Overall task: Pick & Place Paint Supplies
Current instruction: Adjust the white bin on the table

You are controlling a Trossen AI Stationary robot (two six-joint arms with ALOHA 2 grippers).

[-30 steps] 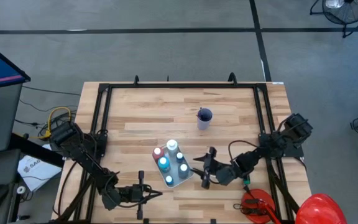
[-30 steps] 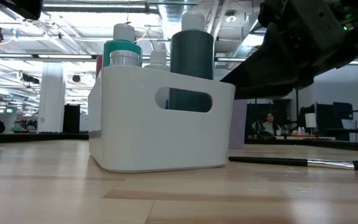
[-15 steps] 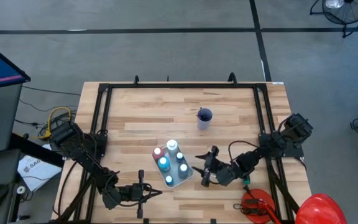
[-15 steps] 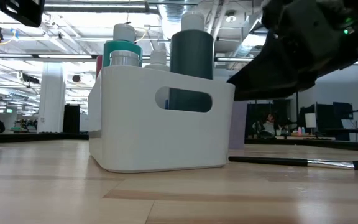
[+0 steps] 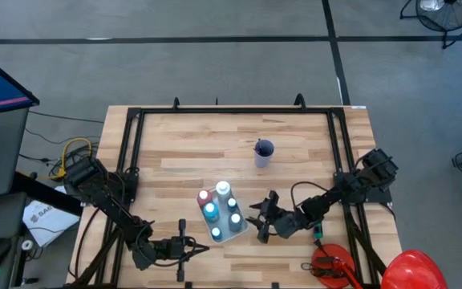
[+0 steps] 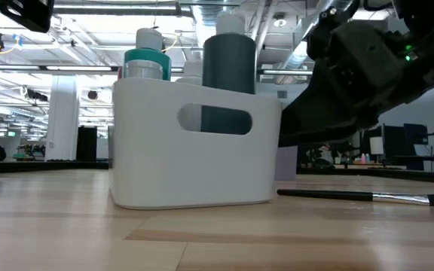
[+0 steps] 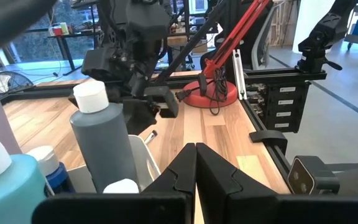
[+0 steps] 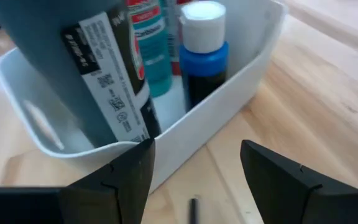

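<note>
Left gripper (image 5: 184,250): parked at the near table edge, fingers pressed together on nothing; I leave it waiting.
White caddy (image 5: 224,215): sits just to the left of my working gripper, touching or nearly touching its fingers; I cannot tell which from above.
Bottles in caddy: the red bottle (image 5: 204,196), white bottle (image 5: 222,189), light blue bottle (image 5: 211,210), blue bottle (image 8: 202,53) and the tall dark teal bottle (image 6: 229,71) all stand upright inside it, caps up.
Right gripper (image 5: 266,216): jaws spread about halfway, holding nothing, low over the wood, the caddy's near wall filling the gap ahead of the fingers.
Brush (image 6: 360,197): lies flat on the table under and just behind my right gripper, a thin dark handle, apart from the caddy.
Step in hand, my reading: pushing the caddy straight with my right gripper.
How I'd do it well: keep the fingers against the caddy wall, push gently so I don't tip it, stop once it sits straight.
Purple cup (image 5: 264,152): well beyond the gripper, upright.
</note>
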